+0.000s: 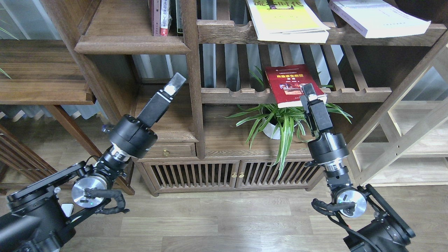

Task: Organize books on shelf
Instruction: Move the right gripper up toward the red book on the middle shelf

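Observation:
A red book with a photo cover lies on the middle slatted rack, its near end overhanging the front rail. My right gripper is at the book's near right corner. One dark finger lies over the cover, and the jaws are not closed on it. A yellow-green and white book and a thick white book lie on the upper slatted rack. The shelf, a solid dark board with a rounded lip, is at upper left. My left gripper hangs below the shelf, seen edge-on and holding nothing.
Thin maroon and red-white spined books stand at the shelf's right end against a wooden post. A potted spider plant sits under the red book on the cabinet top. A dark table is at left and a pale rack at right.

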Controlling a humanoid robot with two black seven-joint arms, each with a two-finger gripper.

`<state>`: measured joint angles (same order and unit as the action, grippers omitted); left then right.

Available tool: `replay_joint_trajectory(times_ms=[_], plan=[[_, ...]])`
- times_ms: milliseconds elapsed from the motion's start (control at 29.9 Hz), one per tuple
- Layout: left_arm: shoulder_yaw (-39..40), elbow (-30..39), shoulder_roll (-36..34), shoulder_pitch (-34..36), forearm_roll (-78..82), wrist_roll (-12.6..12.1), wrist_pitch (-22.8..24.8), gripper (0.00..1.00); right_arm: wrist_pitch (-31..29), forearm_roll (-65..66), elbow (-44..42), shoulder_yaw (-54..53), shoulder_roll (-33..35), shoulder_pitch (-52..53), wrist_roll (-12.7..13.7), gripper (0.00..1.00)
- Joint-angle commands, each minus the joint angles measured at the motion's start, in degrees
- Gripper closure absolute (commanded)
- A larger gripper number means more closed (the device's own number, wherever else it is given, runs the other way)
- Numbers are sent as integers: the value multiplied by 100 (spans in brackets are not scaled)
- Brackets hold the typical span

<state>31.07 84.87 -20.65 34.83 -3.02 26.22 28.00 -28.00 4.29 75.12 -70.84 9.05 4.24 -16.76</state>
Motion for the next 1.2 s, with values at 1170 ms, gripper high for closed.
replay_joint_trajectory(times_ms=[1170], plan=[[655, -208, -510, -574, 47, -618, 0, 1, 57, -807, -815, 588, -158, -459, 41, 0]])
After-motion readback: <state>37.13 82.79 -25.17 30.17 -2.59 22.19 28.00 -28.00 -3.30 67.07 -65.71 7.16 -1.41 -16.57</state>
